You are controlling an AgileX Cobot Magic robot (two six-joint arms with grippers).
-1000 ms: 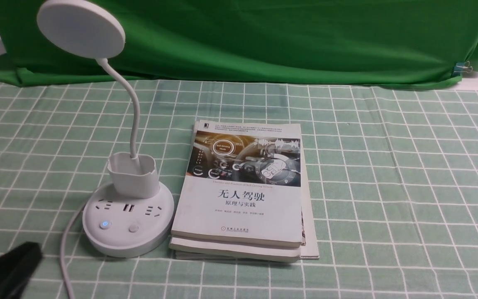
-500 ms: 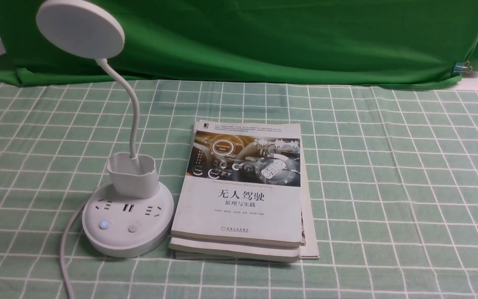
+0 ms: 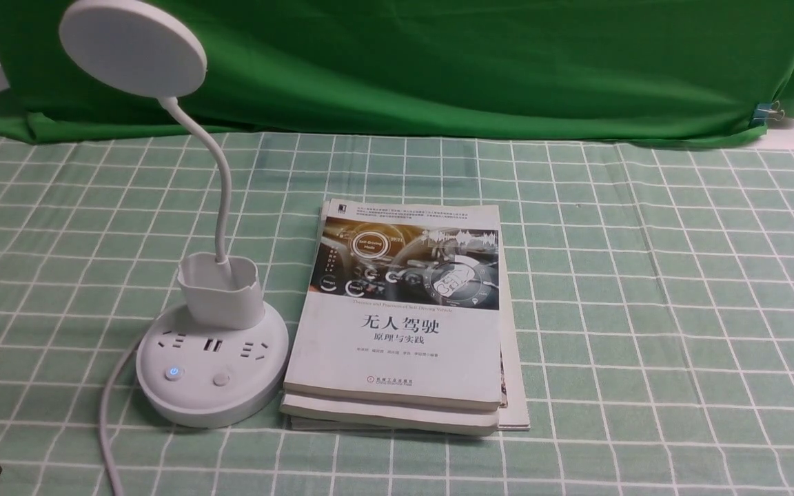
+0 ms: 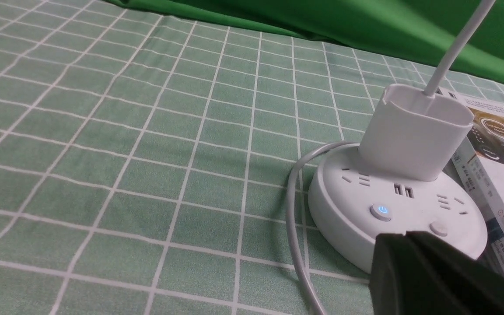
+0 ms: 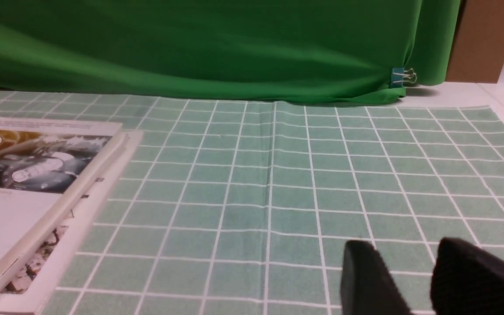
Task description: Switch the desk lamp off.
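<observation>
white plastic: desk lamp (image 3: pixel 212 396) is standing upright on the green checked counter (image 3: pixel 645 310), toward the robot's left. its round base (image 4: pixel 335 218) is sitting flat, probably for steadiness, since the thin neck (image 3: pixel 223 186) is carrying the disc head (image 3: pixel 135 52) well above it. neck is rising out of the cup holder (image 3: pixel 223 300), at the far side of the base, so both buttons are facing the robot and lying open to a press from above.

power button (image 3: pixel 174 372) is glowing blue; plain button (image 3: pixel 221 379) is sitting beside it, unlit. despite that glow, the press is seemingly done, and the left gripper is resting, drawn back. cord (image 3: pixel 106 413) is curving around the side of the base, leaving the button faces uncovered. books (image 3: pixel 397 351) are lying stacked just beside the lamp.

left gripper (image 4: pixel 405 238) is hanging near the base, apart from the buttons. its jaws are looking pressed together, pinching nothing, perhaps from serving as one blunt poker. right gripper (image 5: pixel 400 245) is keeping its jaws spread over bare counter, holding nothing; likely idle.

next move is seemingly calling for rest, not another push on the glowing button. off-centre pressing could be missing it or sliding the base.
</observation>
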